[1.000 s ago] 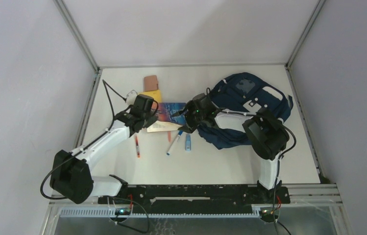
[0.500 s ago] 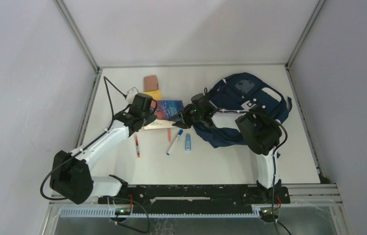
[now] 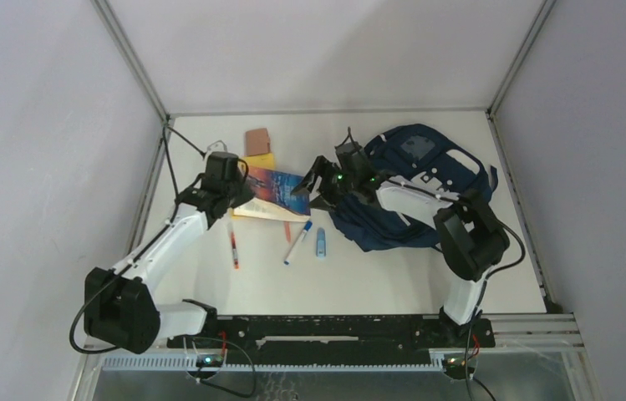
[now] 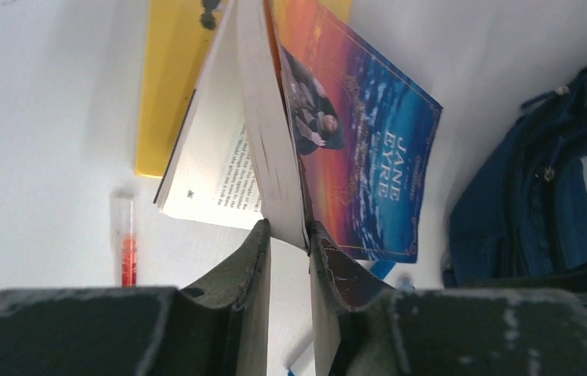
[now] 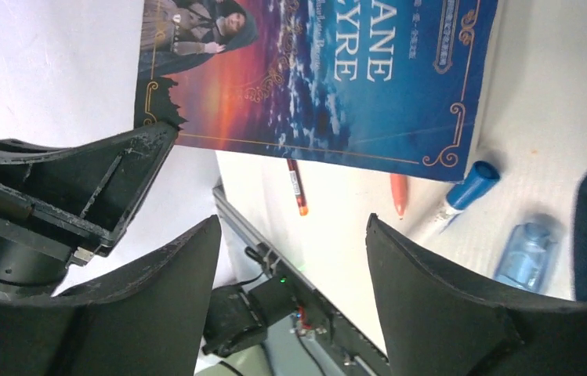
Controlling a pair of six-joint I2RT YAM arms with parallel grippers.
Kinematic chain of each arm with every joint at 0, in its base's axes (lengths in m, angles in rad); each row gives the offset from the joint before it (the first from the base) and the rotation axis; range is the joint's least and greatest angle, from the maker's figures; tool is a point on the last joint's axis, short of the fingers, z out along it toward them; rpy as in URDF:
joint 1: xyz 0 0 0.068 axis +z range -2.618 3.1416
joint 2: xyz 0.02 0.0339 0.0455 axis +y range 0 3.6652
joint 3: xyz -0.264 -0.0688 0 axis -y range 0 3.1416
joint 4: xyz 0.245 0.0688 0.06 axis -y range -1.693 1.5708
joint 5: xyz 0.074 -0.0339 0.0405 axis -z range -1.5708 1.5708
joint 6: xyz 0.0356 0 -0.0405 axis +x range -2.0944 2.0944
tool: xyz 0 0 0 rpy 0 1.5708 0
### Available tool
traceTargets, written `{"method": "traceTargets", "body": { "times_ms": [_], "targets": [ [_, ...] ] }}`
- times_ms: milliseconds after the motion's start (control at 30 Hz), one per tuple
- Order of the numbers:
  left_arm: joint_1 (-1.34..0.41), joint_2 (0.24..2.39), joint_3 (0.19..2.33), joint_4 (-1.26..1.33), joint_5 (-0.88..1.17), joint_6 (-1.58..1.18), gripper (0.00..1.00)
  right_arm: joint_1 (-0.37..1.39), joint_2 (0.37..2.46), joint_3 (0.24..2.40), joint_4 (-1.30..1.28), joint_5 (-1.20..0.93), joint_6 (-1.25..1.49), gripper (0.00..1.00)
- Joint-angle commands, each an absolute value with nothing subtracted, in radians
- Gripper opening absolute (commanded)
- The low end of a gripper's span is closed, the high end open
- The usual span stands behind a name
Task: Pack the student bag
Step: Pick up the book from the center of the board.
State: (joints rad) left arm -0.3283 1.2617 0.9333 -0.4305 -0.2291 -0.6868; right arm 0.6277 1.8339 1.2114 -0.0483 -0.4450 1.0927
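- The left gripper [image 4: 288, 235] is seen clenched on the page block of a "Jane Eyre" paperback [image 4: 356, 168], which is held partly open, with some pages dropped away to the left.
- A yellow notebook [image 4: 166, 86] is partly covered by the book, and a red pen [image 4: 125, 252] is laid on the table [image 3: 376, 276] near it.
- A blue marker [image 5: 469, 190] and a pale blue capped item [image 5: 527, 252] are seen lying side by side near the book's cover.
- The right gripper [image 5: 294, 227] is spread wide with nothing grasped, just beside the book's right edge.
- The student bag [image 3: 418, 163] is laid at the table's far right, with the right arm stretched across its near-left part.
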Motion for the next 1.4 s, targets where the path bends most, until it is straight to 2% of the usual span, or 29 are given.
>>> {"method": "traceTargets", "body": {
  "times_ms": [0, 400, 600, 767, 867, 933, 1033, 1233, 1367],
  "targets": [
    [-0.327, 1.201, 1.068, -0.320, -0.085, -0.562, 0.00, 0.589, 1.757, 1.247, -0.130, -0.390, 0.890, 0.78],
    [-0.244, 1.197, 1.157, -0.175, 0.202, -0.683, 0.00, 0.478, 1.819, 1.248, -0.054, -0.579, 0.816, 0.81],
    [-0.241, 1.244, 1.258, -0.278, 0.281, -0.560, 0.00, 0.441, 1.851, 1.250, 0.105, -0.781, 0.758, 0.81],
    [-0.231, 1.249, 1.269, -0.256, 0.368, -0.537, 0.00, 0.442, 1.899, 1.290, 0.091, -0.810, 0.613, 0.83],
    [-0.220, 1.250, 1.298, -0.252, 0.441, -0.533, 0.00, 0.448, 1.936, 1.287, 0.206, -0.861, 0.622, 0.84],
    [-0.212, 1.254, 1.318, -0.252, 0.500, -0.534, 0.00, 0.449, 1.951, 1.248, 0.381, -0.889, 0.669, 0.99],
    [-0.206, 1.271, 1.336, -0.253, 0.581, -0.532, 0.00, 0.451, 1.970, 1.160, 0.695, -0.879, 0.750, 1.00],
    [-0.205, 1.289, 1.327, -0.223, 0.697, -0.533, 0.00, 0.468, 2.053, 1.152, 0.942, -0.902, 0.780, 1.00],
    [-0.204, 1.293, 1.311, -0.192, 0.741, -0.540, 0.00, 0.474, 2.104, 1.153, 1.144, -0.998, 0.911, 1.00]
  ]
}}
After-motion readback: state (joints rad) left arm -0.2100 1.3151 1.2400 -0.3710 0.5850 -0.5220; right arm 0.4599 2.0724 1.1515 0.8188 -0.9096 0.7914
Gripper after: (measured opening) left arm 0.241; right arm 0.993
